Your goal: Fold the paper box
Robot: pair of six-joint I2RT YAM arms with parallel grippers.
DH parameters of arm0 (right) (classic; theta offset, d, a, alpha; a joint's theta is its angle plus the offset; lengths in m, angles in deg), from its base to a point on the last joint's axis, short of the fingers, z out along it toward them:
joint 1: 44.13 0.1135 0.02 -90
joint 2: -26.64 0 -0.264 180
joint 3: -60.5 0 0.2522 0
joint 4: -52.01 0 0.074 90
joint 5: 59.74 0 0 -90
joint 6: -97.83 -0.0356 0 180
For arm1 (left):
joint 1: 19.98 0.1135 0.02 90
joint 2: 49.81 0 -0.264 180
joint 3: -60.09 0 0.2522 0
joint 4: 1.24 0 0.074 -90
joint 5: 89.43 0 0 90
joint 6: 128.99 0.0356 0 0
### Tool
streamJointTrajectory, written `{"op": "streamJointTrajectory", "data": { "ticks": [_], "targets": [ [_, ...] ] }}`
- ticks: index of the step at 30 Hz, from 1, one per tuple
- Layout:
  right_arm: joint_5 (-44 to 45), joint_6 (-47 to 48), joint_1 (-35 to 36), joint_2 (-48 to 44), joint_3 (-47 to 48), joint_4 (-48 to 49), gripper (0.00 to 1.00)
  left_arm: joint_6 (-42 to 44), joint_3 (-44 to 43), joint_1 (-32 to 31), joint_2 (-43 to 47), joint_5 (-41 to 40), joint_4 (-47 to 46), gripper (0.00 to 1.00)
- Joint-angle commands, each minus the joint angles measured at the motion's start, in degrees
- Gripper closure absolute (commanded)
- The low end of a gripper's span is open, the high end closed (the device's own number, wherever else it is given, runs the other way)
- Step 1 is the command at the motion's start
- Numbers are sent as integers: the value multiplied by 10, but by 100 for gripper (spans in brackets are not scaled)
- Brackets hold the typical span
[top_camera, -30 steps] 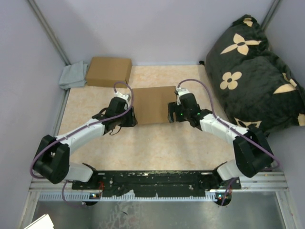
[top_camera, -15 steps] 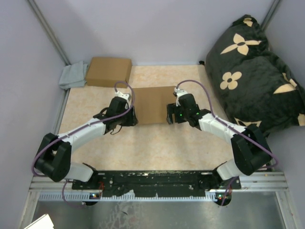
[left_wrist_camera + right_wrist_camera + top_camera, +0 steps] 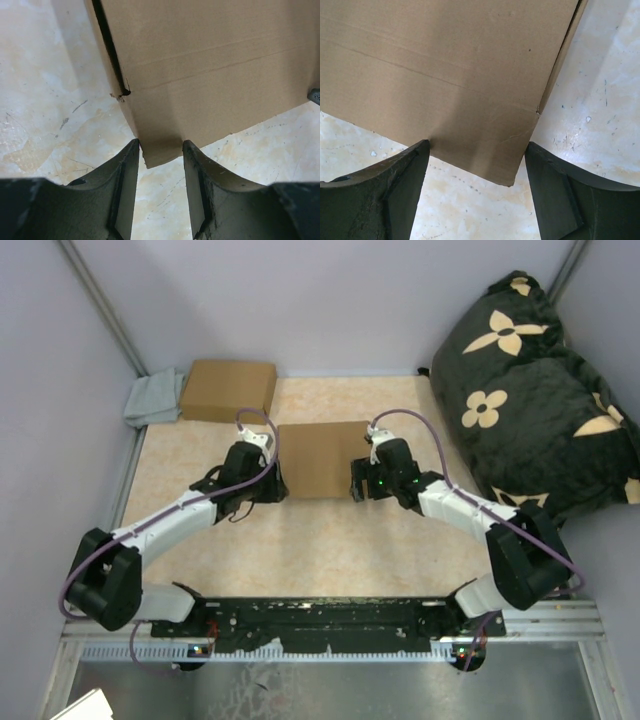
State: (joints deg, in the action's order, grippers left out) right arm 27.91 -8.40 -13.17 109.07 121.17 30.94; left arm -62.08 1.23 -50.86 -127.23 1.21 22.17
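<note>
**Left gripper** (image 3: 160, 144): jaws apart, gap narrow. The near left corner of the paper box (image 3: 318, 458) sits between the fingertips. The panel faces the wrist camera broadside, so no pinch on it is evident.

**Right gripper** (image 3: 476, 146): jaws wide apart and holding nothing. The near right corner of the box lies between the tips.

**Task item:** The box lies on the table (image 3: 300, 550) between the two wrists, roughly mid-table. In the overhead view it presents one plain brown face. The left wrist view shows a dark slit (image 3: 107, 45) along its left edge and a crease line (image 3: 210, 65) across the panel. The right wrist view shows a narrow side flap (image 3: 561, 60) along its right edge.

**Beyond:** a smooth brown carton (image 3: 229, 390) at the far left, a grey cloth (image 3: 152, 400) beside it, and a dark flowered cushion (image 3: 530, 390) at the far right. All but the carton are well apart from the work.

**Assessment:** The step in hand appears to be squaring up on the near edge with both arms. Folding looks well along.

**Next move:** It calls for both arms to act evenly, either seizing the corners or pressing along the crease. Uneven effort is likely to slide or skew the light board.
</note>
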Motion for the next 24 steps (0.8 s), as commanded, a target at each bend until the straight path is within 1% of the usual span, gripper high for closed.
{"op": "streamJointTrajectory", "data": {
  "ticks": [1, 8, 14, 24],
  "targets": [
    [-1, 2, 1, -3, -12, 70, 24, -1, -3, -2, 16, 16, -11, 54],
    [22, -4, 1, 14, -50, 148, 26, 7, -25, -2, -4, 25, -10, 54],
    [33, -2, 1, 23, -81, 219, 27, 4, -19, -2, -35, 21, -21, 54],
    [39, 1, 1, 42, -89, 254, 26, 6, -8, -2, -61, 13, -43, 55]
  ]
}}
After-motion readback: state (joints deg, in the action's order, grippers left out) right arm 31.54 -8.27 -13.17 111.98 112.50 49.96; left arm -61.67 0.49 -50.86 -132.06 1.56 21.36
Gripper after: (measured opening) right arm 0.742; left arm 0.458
